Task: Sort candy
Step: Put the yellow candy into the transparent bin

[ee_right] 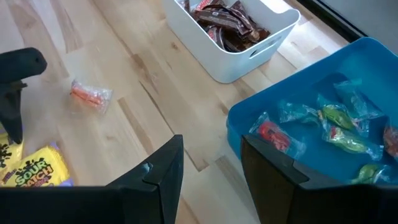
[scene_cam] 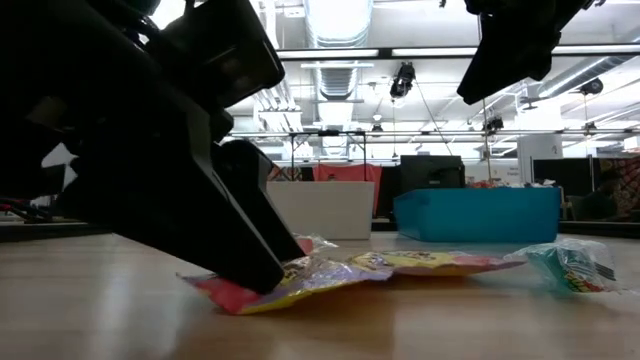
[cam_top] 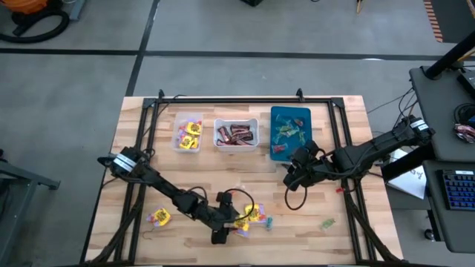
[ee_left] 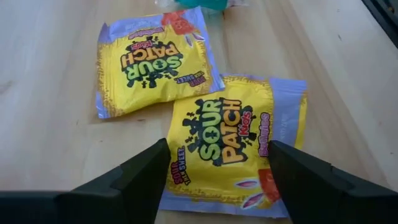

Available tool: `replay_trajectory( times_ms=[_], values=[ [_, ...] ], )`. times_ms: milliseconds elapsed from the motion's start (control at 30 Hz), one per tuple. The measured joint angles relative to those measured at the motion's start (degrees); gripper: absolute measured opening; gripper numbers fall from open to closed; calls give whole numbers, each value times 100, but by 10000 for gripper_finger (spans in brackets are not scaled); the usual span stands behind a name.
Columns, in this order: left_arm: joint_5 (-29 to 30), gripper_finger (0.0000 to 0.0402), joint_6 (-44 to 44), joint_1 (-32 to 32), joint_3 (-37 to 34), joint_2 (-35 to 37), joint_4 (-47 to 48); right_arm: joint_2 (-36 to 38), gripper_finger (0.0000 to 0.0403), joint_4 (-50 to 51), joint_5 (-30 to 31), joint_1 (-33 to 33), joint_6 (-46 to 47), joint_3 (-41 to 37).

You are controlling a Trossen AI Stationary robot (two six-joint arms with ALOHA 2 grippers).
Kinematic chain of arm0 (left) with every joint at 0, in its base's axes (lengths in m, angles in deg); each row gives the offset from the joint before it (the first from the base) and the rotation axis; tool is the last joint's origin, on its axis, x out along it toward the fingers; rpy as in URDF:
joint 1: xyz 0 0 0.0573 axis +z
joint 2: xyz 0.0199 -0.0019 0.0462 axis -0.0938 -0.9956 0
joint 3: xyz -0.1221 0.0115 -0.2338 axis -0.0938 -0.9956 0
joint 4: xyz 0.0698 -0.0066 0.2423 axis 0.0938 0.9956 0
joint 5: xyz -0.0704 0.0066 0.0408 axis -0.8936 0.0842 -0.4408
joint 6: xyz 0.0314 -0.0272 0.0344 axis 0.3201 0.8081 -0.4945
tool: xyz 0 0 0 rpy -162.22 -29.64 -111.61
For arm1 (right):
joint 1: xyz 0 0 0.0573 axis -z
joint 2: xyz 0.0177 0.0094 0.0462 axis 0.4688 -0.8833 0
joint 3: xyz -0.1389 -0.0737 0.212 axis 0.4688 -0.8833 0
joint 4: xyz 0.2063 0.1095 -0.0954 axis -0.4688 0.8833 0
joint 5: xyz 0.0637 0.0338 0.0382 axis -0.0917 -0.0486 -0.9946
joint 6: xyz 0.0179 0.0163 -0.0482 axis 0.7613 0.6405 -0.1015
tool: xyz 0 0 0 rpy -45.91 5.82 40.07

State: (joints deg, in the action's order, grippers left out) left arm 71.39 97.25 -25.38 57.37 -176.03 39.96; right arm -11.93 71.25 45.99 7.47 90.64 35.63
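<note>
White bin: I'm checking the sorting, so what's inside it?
The white bin holds dark brown-red bars piled together. No other candy shows on top; the pile and the bin's walls hide anything beneath.

Bright yellow candy packets (ee_left: 230, 149) with black lettering and lilac edges lie on the pale wood-grain worktop (ee_left: 43, 74), while dark brown-red bars (ee_right: 227, 22) fill a white bin (ee_right: 249, 53) beside a blue bin (ee_right: 292, 106) of green and red sweets (ee_right: 339, 127).
</note>
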Motion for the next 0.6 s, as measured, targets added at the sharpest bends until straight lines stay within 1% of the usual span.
replay_trajectory(
  times_ms=[67,167,433,500,600],
  values=[
    [6,243,37,1,-2,-2,6,0,150,-1,-3,0,0,0],
    [8,209,57,2,-4,-4,19,0,150,-1,-2,0,0,0],
    [-77,95,51,2,-7,53,69,0,150,-1,7,0,0,0],
    [-79,75,49,2,-9,81,106,0,150,-4,7,0,0,0],
    [-85,54,24,2,-12,123,125,0,150,-4,9,0,2,0]
  ],
)
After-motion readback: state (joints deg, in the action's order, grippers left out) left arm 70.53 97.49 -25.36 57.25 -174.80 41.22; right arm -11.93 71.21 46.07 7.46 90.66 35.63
